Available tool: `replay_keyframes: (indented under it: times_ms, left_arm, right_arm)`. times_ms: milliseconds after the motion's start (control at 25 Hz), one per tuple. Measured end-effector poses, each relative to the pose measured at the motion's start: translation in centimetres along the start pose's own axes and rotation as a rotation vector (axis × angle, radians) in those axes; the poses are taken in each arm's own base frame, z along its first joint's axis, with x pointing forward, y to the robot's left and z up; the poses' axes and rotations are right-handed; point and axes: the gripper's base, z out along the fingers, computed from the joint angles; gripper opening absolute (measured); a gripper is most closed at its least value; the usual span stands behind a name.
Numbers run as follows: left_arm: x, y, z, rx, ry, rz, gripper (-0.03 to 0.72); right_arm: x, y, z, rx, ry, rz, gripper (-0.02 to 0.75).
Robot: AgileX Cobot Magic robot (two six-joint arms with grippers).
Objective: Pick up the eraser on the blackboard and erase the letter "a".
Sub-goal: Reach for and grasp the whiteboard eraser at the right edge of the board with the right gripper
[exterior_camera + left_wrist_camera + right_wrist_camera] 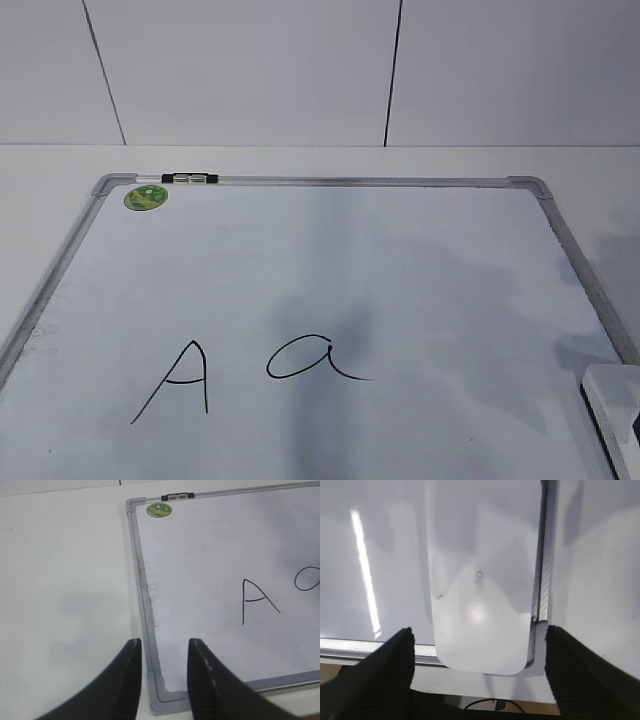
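White rounded plastic eraser [477, 580] lies at the silver-framed white blackboard [590, 290] right edge, between wide-spread right gripper [477, 652] fingers; left gripper [165, 652] narrowly parted over the frame corner.

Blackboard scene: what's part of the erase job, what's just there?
Job:
- eraser, between the right gripper fingers, not gripped
- blackboard
- letter "a", intact

Just there:
- capital "A"
- green sticker
- left gripper, open over the board corner
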Motion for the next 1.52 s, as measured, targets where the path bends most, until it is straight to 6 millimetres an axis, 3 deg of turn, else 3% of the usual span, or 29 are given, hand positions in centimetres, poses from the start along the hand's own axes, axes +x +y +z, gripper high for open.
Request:
replay_keyframes:
  times_ms: [280, 920, 1520]
  left_arm:
    - [0.0, 0.0, 0.0, 0.0, 0.0, 0.0, 0.235]
    - [0.0, 0.0, 0.0, 0.0, 0.0, 0.0, 0.235]
    - [0.0, 0.0, 0.0, 0.0, 0.0, 0.0, 0.235]
  right_arm:
    - [0.0, 0.1, 0.0, -0.014, -0.001, 0.009, 0.678]
    - [0.3, 0.0, 0.0, 0.022, 0.033, 0.008, 0.673]
    - [0.3, 1.9, 0.4, 0.072, -0.002, -0.025, 0.654]
